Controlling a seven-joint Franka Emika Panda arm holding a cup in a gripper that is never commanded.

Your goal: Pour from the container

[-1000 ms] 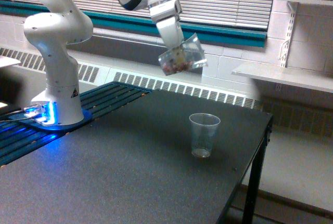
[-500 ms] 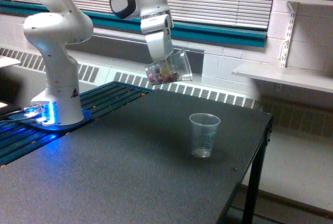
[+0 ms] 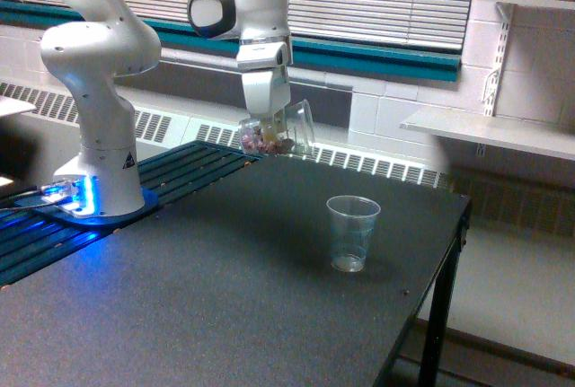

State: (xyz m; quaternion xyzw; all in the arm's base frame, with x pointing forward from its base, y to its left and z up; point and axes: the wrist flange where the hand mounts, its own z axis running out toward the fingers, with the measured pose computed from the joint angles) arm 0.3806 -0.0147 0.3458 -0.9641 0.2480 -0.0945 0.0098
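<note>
The container, a stout clear plastic cup, hangs in the air over the far part of the dark table. It is almost on its side, mouth facing the exterior view's right, with small reddish and pale pieces in its bottom. My gripper is shut on it from the side; its fingertips are hard to make out behind the plastic. The smaller tapered clear cup stands upright on the table, lower and toward the exterior view's right of the container.
The arm's white base stands at the exterior view's left on a blue-lit slatted platform. The table's edge drops off at the right. Behind are a radiator grille, window blinds and a wall shelf.
The gripper has carried the container toward the exterior view's left, away from the small cup, and has turned it somewhat, still almost on its side.
</note>
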